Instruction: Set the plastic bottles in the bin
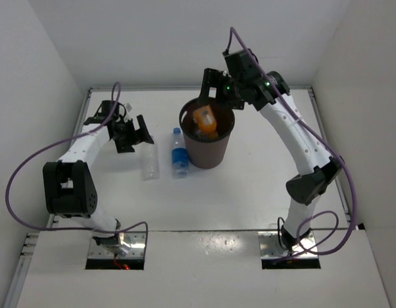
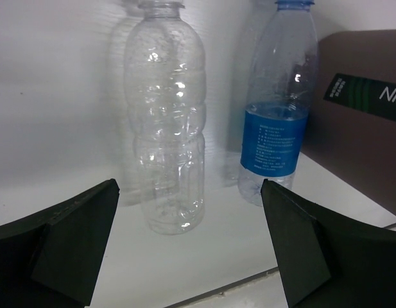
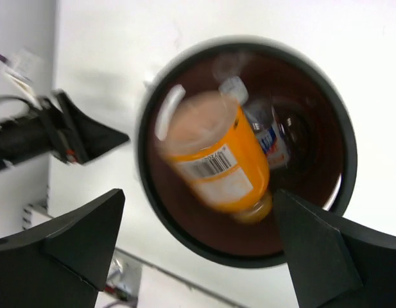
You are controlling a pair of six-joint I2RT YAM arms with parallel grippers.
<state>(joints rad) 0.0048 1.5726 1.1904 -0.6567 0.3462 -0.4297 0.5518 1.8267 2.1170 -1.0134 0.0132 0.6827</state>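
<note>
The right claw is seen spread wide, with nothing gripped. Directly below it, inside the dark brown bin, a short orange bottle is shown tilted and blurred, a white barcode label on its side. Deeper in, a clear blue-and-red-labelled bottle is lodged beside it. The left claw is likewise spread and empty. Just ahead of it, a plain ribbed clear bottle and a blue-labelled, blue-capped bottle are laid side by side on the bench, not touching.
</note>
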